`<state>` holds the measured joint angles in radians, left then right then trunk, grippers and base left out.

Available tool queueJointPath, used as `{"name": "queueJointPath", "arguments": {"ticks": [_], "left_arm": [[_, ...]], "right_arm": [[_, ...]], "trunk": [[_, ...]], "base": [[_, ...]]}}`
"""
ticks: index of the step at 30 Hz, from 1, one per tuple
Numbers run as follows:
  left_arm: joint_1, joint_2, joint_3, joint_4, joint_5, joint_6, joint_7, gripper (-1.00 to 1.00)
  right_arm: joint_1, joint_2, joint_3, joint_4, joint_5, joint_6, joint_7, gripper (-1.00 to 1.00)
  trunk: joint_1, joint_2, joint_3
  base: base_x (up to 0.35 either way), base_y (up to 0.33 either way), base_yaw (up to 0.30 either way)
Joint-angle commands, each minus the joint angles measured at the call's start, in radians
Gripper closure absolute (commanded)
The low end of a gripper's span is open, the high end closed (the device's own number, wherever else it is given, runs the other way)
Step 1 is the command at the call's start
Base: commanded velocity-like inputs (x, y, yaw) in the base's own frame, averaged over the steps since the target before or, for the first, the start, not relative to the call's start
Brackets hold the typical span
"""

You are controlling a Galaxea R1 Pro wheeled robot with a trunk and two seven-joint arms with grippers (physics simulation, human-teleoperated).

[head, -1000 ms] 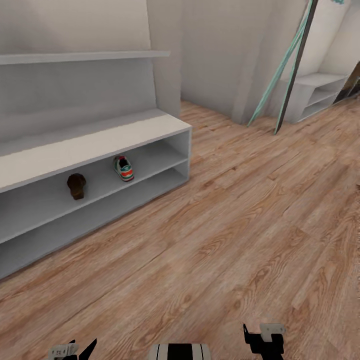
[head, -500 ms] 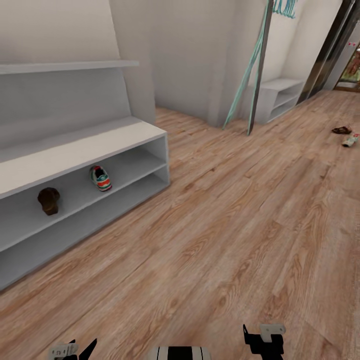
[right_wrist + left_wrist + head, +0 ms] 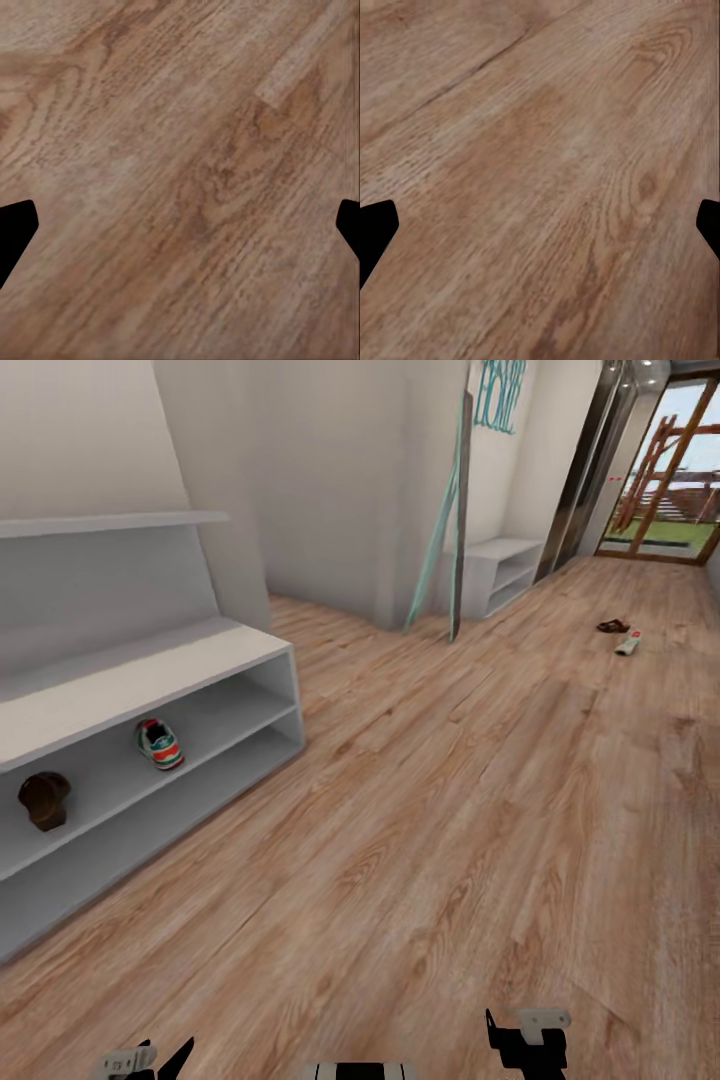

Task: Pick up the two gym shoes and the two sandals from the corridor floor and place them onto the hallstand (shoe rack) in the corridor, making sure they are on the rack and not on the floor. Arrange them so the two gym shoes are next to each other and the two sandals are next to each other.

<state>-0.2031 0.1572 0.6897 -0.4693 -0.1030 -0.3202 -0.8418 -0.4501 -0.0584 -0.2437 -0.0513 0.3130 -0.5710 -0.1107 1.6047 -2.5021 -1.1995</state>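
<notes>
Both my arms hang low at the frame's bottom edge, left gripper (image 3: 150,1060) and right gripper (image 3: 525,1040) spread wide and empty over the corridor floor (image 3: 450,810). At left, the hallstand (image 3: 150,670) holds one gym shoe (image 3: 160,744) and one sandal (image 3: 44,800) on its upper tier. The other sandal (image 3: 612,626) and gym shoe (image 3: 628,644) lie upper right, near a smaller white bench (image 3: 500,572)

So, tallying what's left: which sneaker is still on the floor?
The far sneaker, lying beside a sandal near the doorway; the other sneaker sits on the rack.
</notes>
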Motion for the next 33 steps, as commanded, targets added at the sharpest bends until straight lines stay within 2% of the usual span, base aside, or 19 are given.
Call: {"name": "queueJointPath", "arguments": {"ticks": [1, 10, 12, 22, 30, 33], "left_arm": [[-0.001, -0.001, 0.008, 0.0, -0.011, -0.005, -0.005, -1.0], [-0.001, -0.001, 0.008, 0.0, -0.011, -0.005, -0.005, -1.0], [-0.001, -0.001, 0.008, 0.0, -0.011, -0.005, -0.005, -1.0], [-0.001, -0.001, 0.008, 0.0, -0.009, -0.005, -0.005, -1.0], [-0.001, -0.001, 0.008, 0.0, -0.01, -0.005, -0.005, -1.0], [-0.001, -0.001, 0.008, 0.0, -0.009, -0.005, -0.005, -1.0]], "right_arm": [[-0.001, 0.0, -0.005, 0.002, 0.011, -0.003, -0.006, -1.0], [-0.001, 0.001, -0.005, 0.002, 0.011, -0.003, -0.006, -1.0], [-0.001, 0.002, -0.005, 0.002, 0.011, -0.003, -0.006, -1.0], [0.0, 0.004, -0.005, 0.002, 0.012, -0.003, -0.006, -1.0], [0.0, 0.008, -0.005, 0.002, 0.011, 0.0, -0.006, -1.0], [0.0, 0.008, -0.005, 0.002, 0.011, 0.0, -0.006, -1.0]], "trunk": [[-0.001, 0.0, 0.004], [-0.005, 0.002, 0.049], [-0.012, 0.016, 0.058], [-0.012, 0.016, 0.069], [-0.043, 0.072, 0.096], [-0.043, 0.072, 0.096]], "base": [[0.0, 0.0, -0.244], [0.0, 0.0, -0.244], [0.0, 0.0, -0.243], [0.0, 0.0, -0.236], [0.0, 0.0, -0.049], [0.0, 0.0, -0.003]]}}
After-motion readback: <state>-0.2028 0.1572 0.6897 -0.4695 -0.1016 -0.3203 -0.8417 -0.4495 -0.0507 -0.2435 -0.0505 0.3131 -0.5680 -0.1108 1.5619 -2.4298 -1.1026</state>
